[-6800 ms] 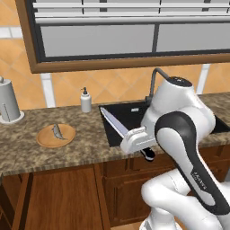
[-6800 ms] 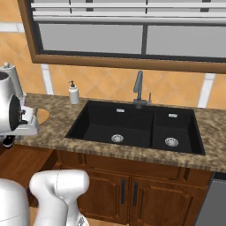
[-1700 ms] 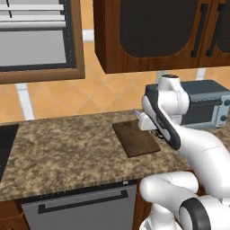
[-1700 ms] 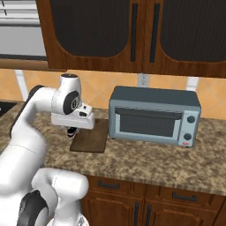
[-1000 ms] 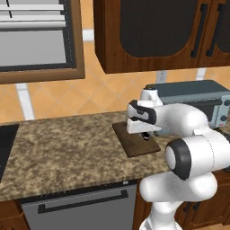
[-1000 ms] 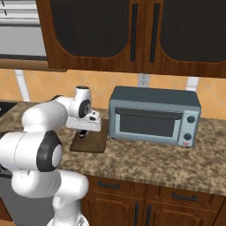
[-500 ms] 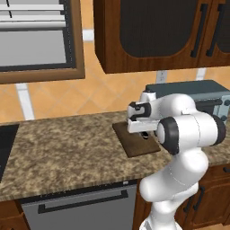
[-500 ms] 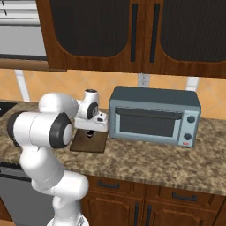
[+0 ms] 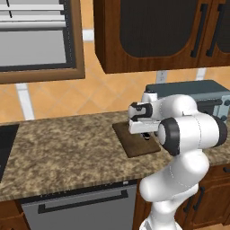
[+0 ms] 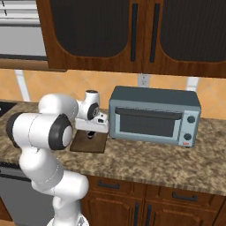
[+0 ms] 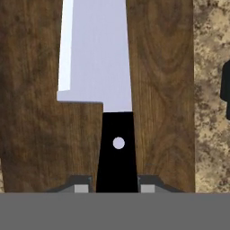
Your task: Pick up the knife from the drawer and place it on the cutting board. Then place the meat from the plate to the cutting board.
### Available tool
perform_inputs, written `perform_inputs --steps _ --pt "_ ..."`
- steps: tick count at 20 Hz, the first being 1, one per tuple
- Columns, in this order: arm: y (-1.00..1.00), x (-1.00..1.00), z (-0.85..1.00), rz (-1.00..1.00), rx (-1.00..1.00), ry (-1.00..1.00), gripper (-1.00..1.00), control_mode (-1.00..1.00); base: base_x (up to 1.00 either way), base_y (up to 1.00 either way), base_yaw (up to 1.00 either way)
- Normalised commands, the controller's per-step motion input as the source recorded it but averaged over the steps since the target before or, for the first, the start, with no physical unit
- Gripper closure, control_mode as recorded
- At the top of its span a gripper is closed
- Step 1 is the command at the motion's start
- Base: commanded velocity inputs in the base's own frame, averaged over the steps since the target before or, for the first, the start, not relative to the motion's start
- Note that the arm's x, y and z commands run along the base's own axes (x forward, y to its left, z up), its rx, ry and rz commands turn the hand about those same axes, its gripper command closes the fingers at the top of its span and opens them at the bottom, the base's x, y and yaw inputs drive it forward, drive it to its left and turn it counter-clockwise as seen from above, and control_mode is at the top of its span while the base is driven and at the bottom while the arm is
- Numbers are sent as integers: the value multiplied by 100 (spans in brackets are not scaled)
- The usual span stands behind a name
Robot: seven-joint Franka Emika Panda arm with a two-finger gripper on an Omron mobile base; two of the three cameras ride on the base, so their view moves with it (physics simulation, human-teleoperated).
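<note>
Knife [image 11: 96, 67] clamped by its black handle in the gripper [image 11: 117, 186], jaws tight either side, low over the cutting board [image 9: 134, 140], blade along the grain and inside the board's edges; touching or just above, cannot tell. First half judged nearly done: release pending. Left to do: letting go, then moving the meat from the plate to the board. Board set back from the front edge of the counter [image 9: 63, 152], just beside the toaster oven [image 10: 153, 115]. Toaster oven door shut, contents hidden behind dark glass.
</note>
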Motion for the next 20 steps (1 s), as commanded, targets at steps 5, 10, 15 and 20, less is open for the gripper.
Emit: perform_inputs --steps 5,10,15,20 --pt "-6 -7 -5 0 0 0 100 -100 0 0 0" --pt "-11 0 -34 0 0 0 100 -100 0 0 0" --pt "-17 -1 -36 -2 0 1 100 -100 0 0 0" --pt "-5 0 -1 -1 0 0 -100 -100 0 0 0"
